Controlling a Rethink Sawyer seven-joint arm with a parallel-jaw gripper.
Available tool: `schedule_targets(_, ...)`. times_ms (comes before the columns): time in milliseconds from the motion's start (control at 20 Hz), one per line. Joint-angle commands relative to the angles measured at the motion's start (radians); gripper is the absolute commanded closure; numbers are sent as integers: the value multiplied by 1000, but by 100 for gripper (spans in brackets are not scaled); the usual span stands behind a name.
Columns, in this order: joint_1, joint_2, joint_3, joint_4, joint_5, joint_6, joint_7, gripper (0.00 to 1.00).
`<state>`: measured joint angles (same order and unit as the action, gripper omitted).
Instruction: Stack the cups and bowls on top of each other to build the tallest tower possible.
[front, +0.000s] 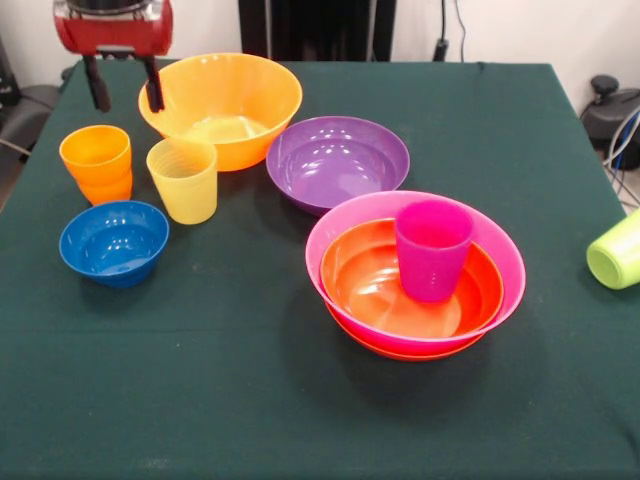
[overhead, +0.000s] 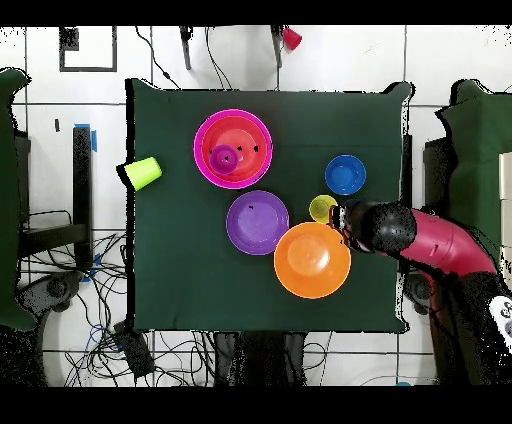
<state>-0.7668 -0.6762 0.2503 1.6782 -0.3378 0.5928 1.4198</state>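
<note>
Tool (front: 125, 90) open, empty, above orange cup (front: 96, 162).

You have a dark green tablecloth (front: 250, 400) covering the whole table, its far edge a little rumpled in the front view. From overhead, the cloth (overhead: 180, 280) sits on a white tiled floor (overhead: 340, 60) with dark grout lines. Loose black cables (overhead: 150, 350) tangle on the tiles along the bottom of that view and to its lower left. A small red object (overhead: 291, 38) lies on the floor beyond the table's top edge; you cannot tell what it is.
</note>
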Motion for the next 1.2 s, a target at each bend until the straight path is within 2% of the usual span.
schedule_targets(50,11,107,57,39,-84,-113,5,0)
schedule_targets(500,17,129,43,30,-82,-158,13,0)
schedule_targets(750,7,173,55,10,-73,-195,14,0)
schedule_targets(1200,-5,202,67,-13,-72,-210,-6,0)
